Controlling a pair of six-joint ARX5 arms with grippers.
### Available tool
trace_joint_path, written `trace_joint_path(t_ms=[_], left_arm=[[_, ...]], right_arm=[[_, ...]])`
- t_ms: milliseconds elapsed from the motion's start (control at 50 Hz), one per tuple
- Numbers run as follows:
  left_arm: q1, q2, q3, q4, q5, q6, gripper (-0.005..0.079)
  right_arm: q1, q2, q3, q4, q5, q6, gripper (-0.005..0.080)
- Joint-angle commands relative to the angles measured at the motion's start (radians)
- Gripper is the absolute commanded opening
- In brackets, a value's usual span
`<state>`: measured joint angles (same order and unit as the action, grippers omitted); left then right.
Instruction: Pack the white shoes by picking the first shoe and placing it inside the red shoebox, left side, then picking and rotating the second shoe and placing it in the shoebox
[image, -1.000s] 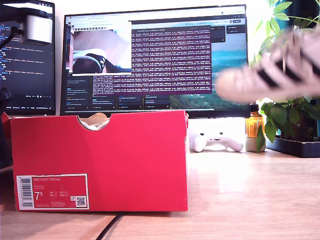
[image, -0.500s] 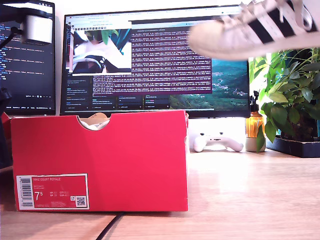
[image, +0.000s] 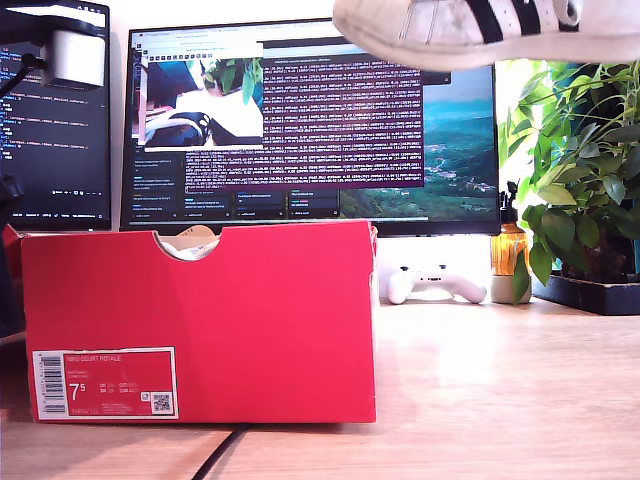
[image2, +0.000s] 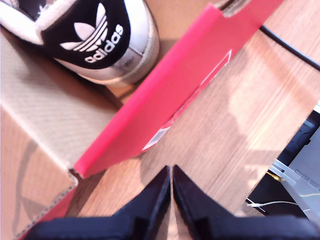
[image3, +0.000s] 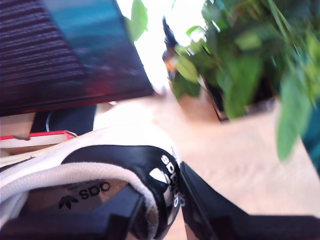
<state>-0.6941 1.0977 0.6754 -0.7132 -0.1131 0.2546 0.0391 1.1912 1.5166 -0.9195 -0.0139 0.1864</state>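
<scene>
Second gripper (image3: 162, 210) clamped on second shoe (image: 480, 30); judged: finish rotating before lowering into red shoebox (image: 200, 320); first gripper (image2: 171, 180) closed, empty.

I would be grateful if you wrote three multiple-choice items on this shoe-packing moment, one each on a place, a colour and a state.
1. Where is the white leather sneaker with black stripes that is still outside the box?
A. On the desk
B. In the air at the exterior view's top
C. Under the monitor

2. What colour is the large cardboard shoebox?
A. Red
B. Blue
C. Green

3. How is my first claw?
A. Shut on a shoe
B. Wide open
C. Shut on nothing

Answers: 1 B, it hangs above the monitor, gripped at the heel by my second claw. 2 A, its front wall is bright red. 3 C, its tips meet over bare wood beside the box.
</scene>
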Motion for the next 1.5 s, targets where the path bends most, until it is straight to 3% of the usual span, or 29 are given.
trace_joint_path(t_ms=[0, 440, 1080, 1480], left_arm=[[-0.005, 0.011, -0.006, 0.005, 0.001, 0.007, -0.0018], [-0.005, 0.011, -0.006, 0.005, 0.0, 0.007, -0.0018], [-0.005, 0.011, -0.006, 0.006, 0.001, 0.007, -0.0018], [-0.005, 0.011, -0.006, 0.006, 0.0, 0.007, -0.0018]], right_arm=[[0.0, -0.016, 0.031, 0.037, -0.014, -0.02, -0.001], [0.052, 0.11, 0.031, 0.071, -0.138, -0.295, -0.001], [0.223, 0.206, 0.04, 0.292, -0.188, -0.431, -0.001], [0.306, 0.391, 0.273, 0.203, -0.187, -0.51, -0.001]])
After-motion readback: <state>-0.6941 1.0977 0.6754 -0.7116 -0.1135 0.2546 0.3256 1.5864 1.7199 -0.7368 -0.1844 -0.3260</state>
